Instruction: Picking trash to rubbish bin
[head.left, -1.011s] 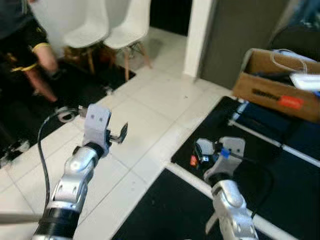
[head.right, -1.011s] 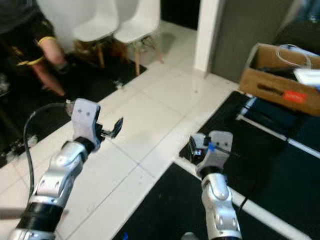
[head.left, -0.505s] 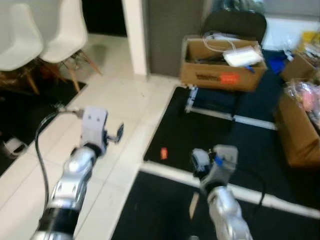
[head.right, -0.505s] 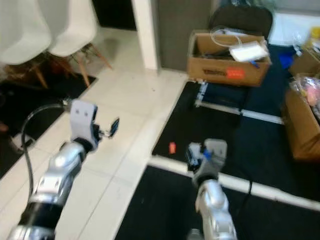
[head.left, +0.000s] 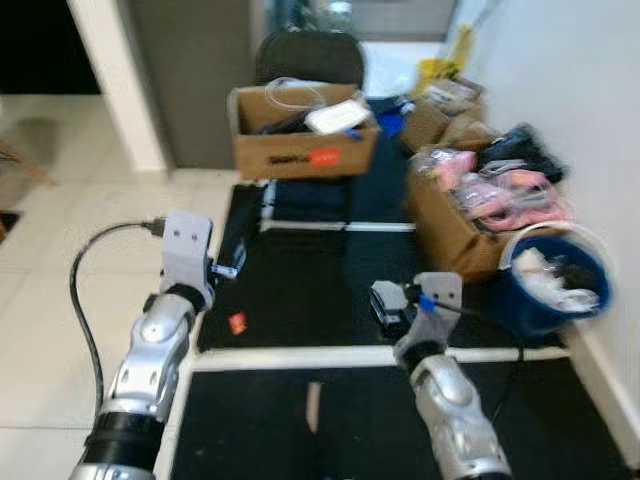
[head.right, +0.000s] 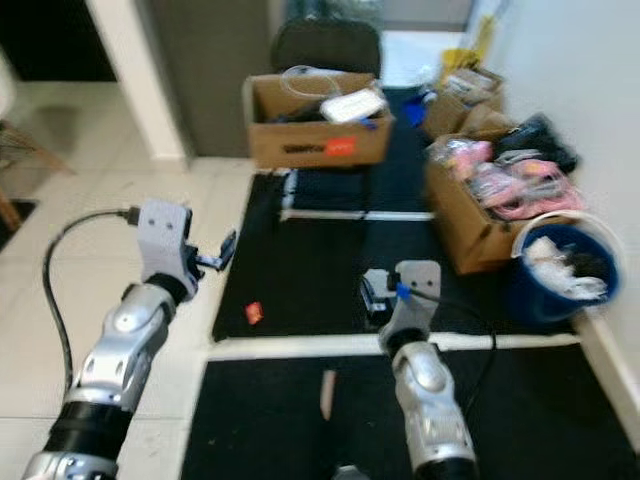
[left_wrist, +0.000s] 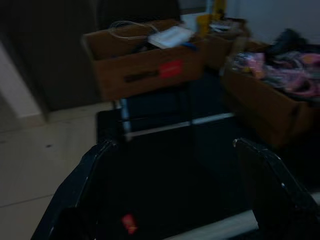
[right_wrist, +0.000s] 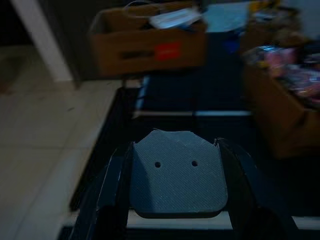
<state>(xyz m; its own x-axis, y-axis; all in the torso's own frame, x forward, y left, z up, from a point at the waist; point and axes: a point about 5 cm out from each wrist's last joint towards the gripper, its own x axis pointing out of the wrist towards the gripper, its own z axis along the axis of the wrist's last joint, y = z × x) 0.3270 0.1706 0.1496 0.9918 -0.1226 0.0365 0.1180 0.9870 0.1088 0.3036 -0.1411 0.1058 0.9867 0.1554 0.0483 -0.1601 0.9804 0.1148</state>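
A blue rubbish bin with a white handle stands by the right wall, with crumpled white trash in it. A small red scrap lies on the black mat, and it is also the red scrap below my left gripper. A pale strip lies on the nearer mat. My left gripper is raised over the mat's left edge, open and holding nothing. My right gripper is raised at centre, left of the bin, shut on a flat grey piece with two small holes.
A cardboard box of cables and papers sits at the back, with a black chair behind it. Another box of pink items stands beside the bin. White tiles lie to the left, a white pillar at back left.
The camera has swung right: the chairs and the person have left the picture, and the boxes and blue bin have come in. Both grippers have shifted a little.
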